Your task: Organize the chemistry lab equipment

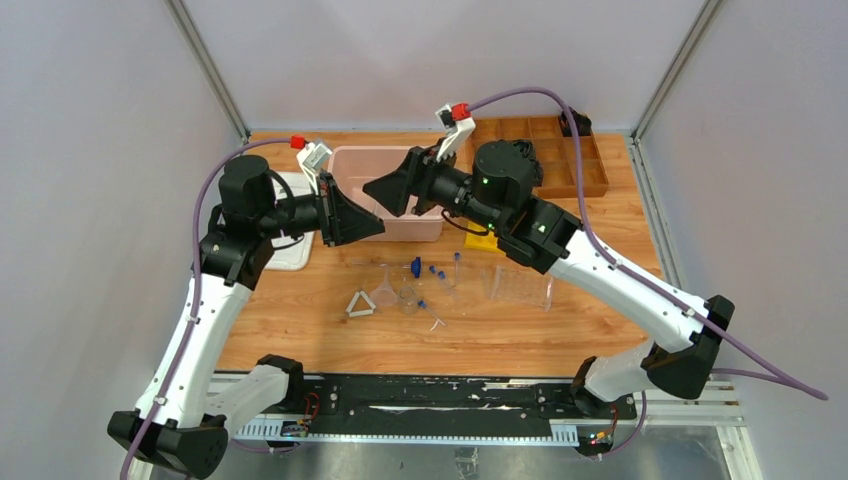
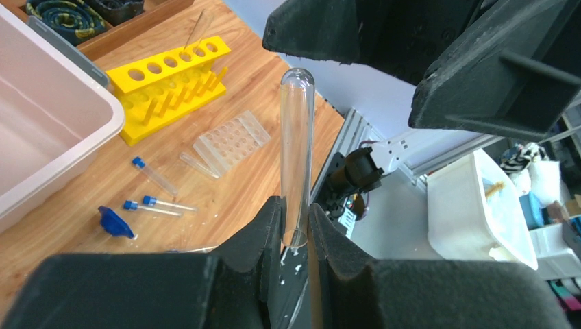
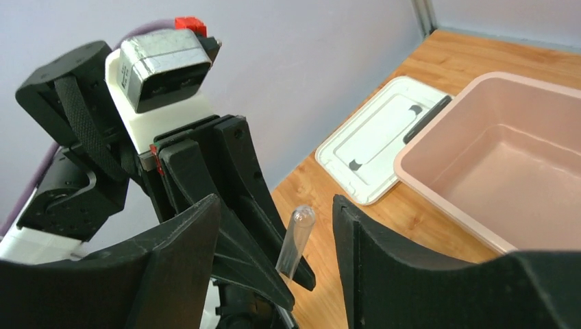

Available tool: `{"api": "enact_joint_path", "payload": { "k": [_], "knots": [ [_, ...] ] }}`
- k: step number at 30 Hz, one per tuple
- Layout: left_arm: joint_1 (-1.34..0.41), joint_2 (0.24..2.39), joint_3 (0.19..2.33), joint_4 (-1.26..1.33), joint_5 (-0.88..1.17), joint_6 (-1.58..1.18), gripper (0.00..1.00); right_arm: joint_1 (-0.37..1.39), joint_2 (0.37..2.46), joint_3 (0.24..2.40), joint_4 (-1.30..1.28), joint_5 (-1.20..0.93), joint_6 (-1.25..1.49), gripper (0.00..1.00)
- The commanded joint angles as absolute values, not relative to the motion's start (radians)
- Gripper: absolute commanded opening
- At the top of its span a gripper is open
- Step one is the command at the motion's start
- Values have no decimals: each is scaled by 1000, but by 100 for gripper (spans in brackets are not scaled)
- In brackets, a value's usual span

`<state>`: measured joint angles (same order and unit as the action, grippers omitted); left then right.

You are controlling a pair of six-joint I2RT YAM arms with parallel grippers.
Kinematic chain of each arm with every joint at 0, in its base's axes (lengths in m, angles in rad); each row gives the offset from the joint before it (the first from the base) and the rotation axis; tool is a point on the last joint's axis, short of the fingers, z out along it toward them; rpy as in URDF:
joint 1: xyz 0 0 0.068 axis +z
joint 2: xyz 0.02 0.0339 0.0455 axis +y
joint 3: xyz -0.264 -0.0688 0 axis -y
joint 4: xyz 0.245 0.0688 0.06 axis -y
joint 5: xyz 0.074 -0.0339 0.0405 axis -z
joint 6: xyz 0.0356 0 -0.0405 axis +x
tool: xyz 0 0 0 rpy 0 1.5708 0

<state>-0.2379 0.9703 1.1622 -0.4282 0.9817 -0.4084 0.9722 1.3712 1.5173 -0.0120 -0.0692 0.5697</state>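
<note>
My left gripper [image 2: 296, 205] is shut on the open end of a clear uncapped test tube [image 2: 297, 137], which points out from the fingers above the table. My right gripper [image 3: 276, 205] is open, both fingers off to one side of the tube's round end [image 3: 296, 240] without touching it. In the top view the two grippers, left [image 1: 372, 226] and right [image 1: 375, 188], meet at the pink bin's front. On the table lie a white triangle [image 1: 360, 304], clear funnel [image 1: 385, 292], small jar [image 1: 407, 296], blue-capped tubes [image 1: 437, 270] and clear rack [image 1: 520, 285].
A pink bin [image 1: 345, 160] stands at the back centre with its white lid [image 1: 295, 250] to the left. A yellow tube rack [image 2: 168, 79] lies under the right arm. A wooden tray [image 1: 590, 165] with black coils [image 1: 525, 150] sits at the back right.
</note>
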Motion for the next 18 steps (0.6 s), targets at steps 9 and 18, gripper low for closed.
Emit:
{"api": "enact_joint_path", "payload": {
  "k": [9, 18],
  "knots": [
    [-239, 946, 1196, -499, 1002, -289, 0, 952, 1417, 1613, -156, -201, 559, 48],
    [-239, 936, 1189, -509, 1009, -268, 0, 927, 1458, 1647, -202, -217, 596, 41]
  ]
}}
